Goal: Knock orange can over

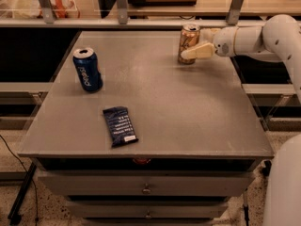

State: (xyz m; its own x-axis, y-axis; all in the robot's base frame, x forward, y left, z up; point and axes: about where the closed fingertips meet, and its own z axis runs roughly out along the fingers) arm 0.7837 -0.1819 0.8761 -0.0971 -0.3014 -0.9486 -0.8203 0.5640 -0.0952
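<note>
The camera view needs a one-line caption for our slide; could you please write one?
Gripper at the upright orange can on the table's far right; blue can stands left.

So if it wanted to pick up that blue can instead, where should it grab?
Probably grip the blue can around its mid-body, coming in level from the view's right, since the gripper is over there at the orange can. The blue can stands upright and alone, so its round sides are free.
</note>
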